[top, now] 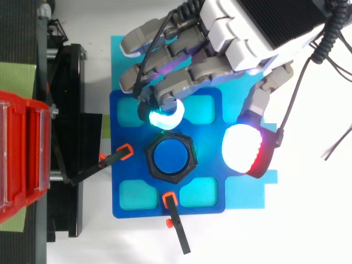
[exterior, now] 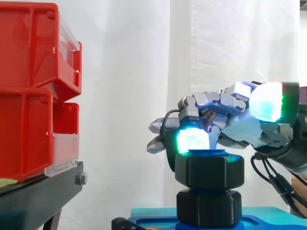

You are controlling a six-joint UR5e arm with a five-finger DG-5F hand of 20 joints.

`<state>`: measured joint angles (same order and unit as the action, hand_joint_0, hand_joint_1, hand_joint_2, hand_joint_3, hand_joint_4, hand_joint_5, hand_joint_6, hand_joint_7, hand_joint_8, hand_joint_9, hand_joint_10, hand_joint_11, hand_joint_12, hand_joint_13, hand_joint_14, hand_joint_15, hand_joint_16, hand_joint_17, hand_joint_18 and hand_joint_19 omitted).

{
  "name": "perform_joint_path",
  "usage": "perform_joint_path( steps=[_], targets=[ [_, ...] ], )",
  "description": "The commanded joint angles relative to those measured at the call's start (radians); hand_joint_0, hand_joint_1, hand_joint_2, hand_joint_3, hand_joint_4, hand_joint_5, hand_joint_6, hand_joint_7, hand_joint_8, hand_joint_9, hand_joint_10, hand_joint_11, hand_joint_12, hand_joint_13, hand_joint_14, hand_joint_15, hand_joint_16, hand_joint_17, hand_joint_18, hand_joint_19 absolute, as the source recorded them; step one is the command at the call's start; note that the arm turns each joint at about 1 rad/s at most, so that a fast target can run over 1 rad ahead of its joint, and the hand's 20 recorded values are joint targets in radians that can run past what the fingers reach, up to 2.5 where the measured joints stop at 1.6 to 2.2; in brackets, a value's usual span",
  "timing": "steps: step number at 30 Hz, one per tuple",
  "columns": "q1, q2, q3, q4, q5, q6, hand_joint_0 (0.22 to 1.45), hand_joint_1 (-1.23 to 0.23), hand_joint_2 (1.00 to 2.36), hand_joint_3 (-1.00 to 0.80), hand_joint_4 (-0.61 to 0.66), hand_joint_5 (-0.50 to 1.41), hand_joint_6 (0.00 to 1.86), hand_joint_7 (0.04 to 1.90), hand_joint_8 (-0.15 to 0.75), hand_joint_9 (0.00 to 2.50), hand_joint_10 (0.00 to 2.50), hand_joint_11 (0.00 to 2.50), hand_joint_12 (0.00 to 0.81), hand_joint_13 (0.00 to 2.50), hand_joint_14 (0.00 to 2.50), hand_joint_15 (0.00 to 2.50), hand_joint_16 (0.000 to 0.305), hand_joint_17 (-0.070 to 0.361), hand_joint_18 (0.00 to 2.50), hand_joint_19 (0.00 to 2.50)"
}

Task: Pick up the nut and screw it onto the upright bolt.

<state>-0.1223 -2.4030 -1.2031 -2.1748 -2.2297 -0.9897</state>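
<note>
Nut (exterior: 209,170), black and six-sided, sits on the upright blue bolt (top: 169,155), whose flat top shows just above it in the side view. A second black nut (exterior: 208,207) sits lower on the same bolt, with a narrow gap between the two. The bolt stands at the middle of a dark blue base plate (top: 209,165), which lies on a cyan sheet (top: 247,192). Two orange-tipped clamps (top: 125,152) reach the plate from the left and from below. The hand (top: 242,33) hangs over the far side of the plate, its fingers loosely bent and spread well away from the thumb, closed on nothing. One cyan-glowing fingertip (top: 163,116) is just beside the nut's upper edge; from above a thin gap shows between them. The thumb pad (top: 245,149), white with a red rim, hangs off to the nut's other side, clear of it. Red bins (exterior: 29,96) stand stacked on a black stand (exterior: 43,194) before the white curtain (exterior: 124,72).
</note>
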Motion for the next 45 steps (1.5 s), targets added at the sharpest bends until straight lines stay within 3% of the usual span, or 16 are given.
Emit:
perform_joint_path(
  steps=[1,10,20,25,32,38,45],
  targets=[
    [-0.008,0.001,0.014,-0.003,-0.018,0.005,0.53,-0.12,1.0,-0.5,0.21,0.09,0.5,1.33,0.193,1.27,0.0,0.0,0.192,0.72,0.0,0.0,0.021,0.047,0.44,0.09],
    [-0.017,0.001,0.053,-0.008,-0.044,0.022,0.53,-0.11,1.0,-0.5,0.15,0.04,0.5,1.24,0.217,1.22,0.0,0.0,0.208,0.69,0.0,0.0,0.022,0.05,0.4,0.07],
    [-0.017,-0.001,0.06,0.007,-0.044,0.071,0.52,-0.1,1.0,-0.5,0.23,-0.02,0.5,1.03,0.2,1.14,0.0,0.0,0.22,0.64,0.0,0.0,0.025,0.055,0.37,0.07],
    [-0.002,-0.001,0.059,0.043,-0.042,0.065,0.51,-0.1,1.0,-0.5,0.24,-0.04,0.5,0.94,0.193,1.1,0.0,0.0,0.224,0.62,0.0,0.0,0.026,0.058,0.34,0.06],
    [0.027,-0.001,0.057,0.036,-0.022,0.036,0.51,-0.1,1.0,-0.5,0.22,-0.06,0.5,0.83,0.19,1.04,0.0,0.0,0.233,0.58,0.0,0.0,0.027,0.06,0.32,0.05],
    [0.04,-0.001,0.037,0.039,0.008,0.022,0.51,-0.1,1.0,-0.5,0.22,-0.07,0.5,0.81,0.184,1.0,0.0,0.0,0.24,0.56,0.0,0.0,0.028,0.062,0.29,0.04],
    [0.056,-0.002,0.016,0.05,0.022,0.013,0.51,-0.11,1.0,-0.5,0.22,-0.07,0.5,0.8,0.19,0.97,0.0,0.0,0.244,0.55,0.0,0.0,0.028,0.062,0.28,0.03]
  ],
)
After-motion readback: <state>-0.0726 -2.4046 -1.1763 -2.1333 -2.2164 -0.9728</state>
